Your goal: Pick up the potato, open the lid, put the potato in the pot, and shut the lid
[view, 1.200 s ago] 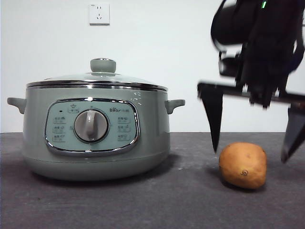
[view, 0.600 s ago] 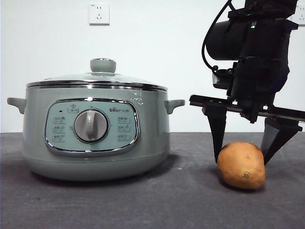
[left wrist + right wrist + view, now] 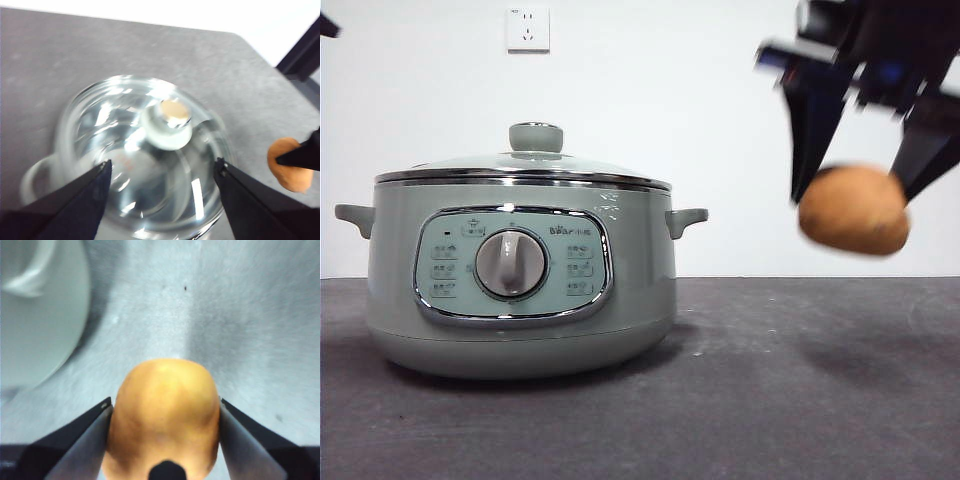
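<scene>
Gripping potato aloft, right hand; left hand spread, up and to the left of pot.

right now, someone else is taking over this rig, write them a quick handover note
Right gripper: shut on the potato, held in the air to one side of the pot, clear of the table.
Left gripper: open, hovering up and to the left of the pot, jaws still short of the lid's knob, not gripping it.
Lid sits closed on the pot.
Done: potato picked up.
Left: lift the lid, put the potato in the pot, close the lid.
</scene>
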Robot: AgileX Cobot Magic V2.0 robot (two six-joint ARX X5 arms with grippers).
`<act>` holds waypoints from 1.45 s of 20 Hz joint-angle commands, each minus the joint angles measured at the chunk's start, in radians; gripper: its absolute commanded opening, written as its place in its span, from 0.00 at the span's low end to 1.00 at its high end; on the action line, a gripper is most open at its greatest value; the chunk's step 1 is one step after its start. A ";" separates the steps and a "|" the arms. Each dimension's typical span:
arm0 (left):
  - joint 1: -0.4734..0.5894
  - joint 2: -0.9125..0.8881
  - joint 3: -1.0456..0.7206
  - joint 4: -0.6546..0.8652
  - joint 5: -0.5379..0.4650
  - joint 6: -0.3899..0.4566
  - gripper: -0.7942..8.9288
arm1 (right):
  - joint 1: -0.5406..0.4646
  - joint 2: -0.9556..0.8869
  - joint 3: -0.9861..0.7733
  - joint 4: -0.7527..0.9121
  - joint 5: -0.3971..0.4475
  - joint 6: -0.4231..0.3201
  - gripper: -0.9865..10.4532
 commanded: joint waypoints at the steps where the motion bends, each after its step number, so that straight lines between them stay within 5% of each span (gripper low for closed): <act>1: -0.052 0.066 0.048 0.027 -0.008 -0.019 0.44 | -0.001 -0.074 0.002 -0.045 0.010 -0.032 0.08; 13: -0.359 0.519 0.249 0.143 -0.411 0.026 0.44 | 0.000 -0.181 0.002 -0.170 0.061 -0.034 0.09; 20: -0.377 0.604 0.249 0.142 -0.449 0.046 0.43 | -0.001 -0.181 0.002 -0.169 0.062 -0.034 0.09; 21: -0.377 0.604 0.249 0.142 -0.462 0.046 0.39 | -0.001 -0.181 0.002 -0.169 0.062 -0.034 0.09; 23: -0.377 0.604 0.249 0.142 -0.469 0.072 0.12 | -0.001 -0.181 0.002 -0.169 0.062 -0.034 0.09; 24: -0.377 0.604 0.249 0.142 -0.469 0.077 0.07 | -0.001 -0.181 0.002 -0.169 0.062 -0.034 0.09; 29: -0.377 0.598 0.249 0.144 -0.470 0.092 0.07 | 0.000 -0.181 0.002 -0.169 0.061 -0.033 0.09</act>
